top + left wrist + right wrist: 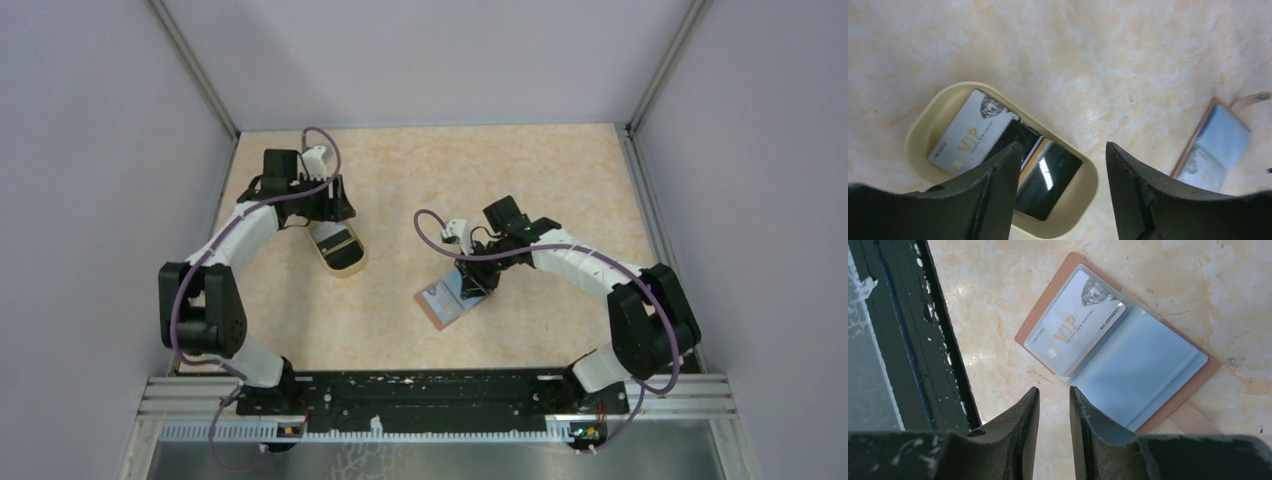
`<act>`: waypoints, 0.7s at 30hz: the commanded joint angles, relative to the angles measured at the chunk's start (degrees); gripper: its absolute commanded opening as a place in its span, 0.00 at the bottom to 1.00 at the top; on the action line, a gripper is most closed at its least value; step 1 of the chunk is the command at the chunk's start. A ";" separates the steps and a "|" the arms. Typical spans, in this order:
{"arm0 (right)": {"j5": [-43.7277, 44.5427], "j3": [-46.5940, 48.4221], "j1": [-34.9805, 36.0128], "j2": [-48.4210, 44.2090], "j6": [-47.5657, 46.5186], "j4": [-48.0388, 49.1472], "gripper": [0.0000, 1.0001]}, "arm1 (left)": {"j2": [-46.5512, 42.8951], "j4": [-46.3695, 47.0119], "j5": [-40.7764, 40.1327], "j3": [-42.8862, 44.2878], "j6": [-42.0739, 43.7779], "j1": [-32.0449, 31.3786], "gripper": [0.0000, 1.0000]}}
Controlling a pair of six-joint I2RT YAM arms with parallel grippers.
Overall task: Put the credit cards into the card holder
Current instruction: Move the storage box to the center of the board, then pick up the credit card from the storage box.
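Nearest, the small reddish-brown folding card holder with light blue lining (1148, 385) lay open, one silver VIP credit card (1075, 325) already in a pocket. The right gripper (1053, 392) hovered at its edge, fingers slightly apart, pinching nothing. Farther back, the left gripper (1063, 150), spread and empty, hung above the yellowish oval plastic cup (923, 130), where a second silver card (965, 140) and a dark orange-edged card (1053, 175) waited, so most of the work seemed left.

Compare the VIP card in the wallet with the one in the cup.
The wallet's VIP card is tucked in a sleeve of the open card holder; the cup's VIP card lies loose in the cup. The first has an empty sleeve beside it; the second, a dark card. Both look silver.
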 commanded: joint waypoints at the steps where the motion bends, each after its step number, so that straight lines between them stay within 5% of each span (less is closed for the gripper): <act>1: -0.84 2.80 0.57 0.30 -1.15 0.22 0.29 | 7.36 -11.20 -1.27 3.45 19.45 0.11 0.68; 9: -0.85 2.95 0.59 1.42 -1.41 0.05 0.29 | 9.37 -12.62 2.90 1.66 30.49 0.11 0.68; 21: -0.88 2.94 0.62 1.38 -1.44 -0.03 0.29 | 14.88 -14.02 3.30 1.47 31.23 -0.62 0.66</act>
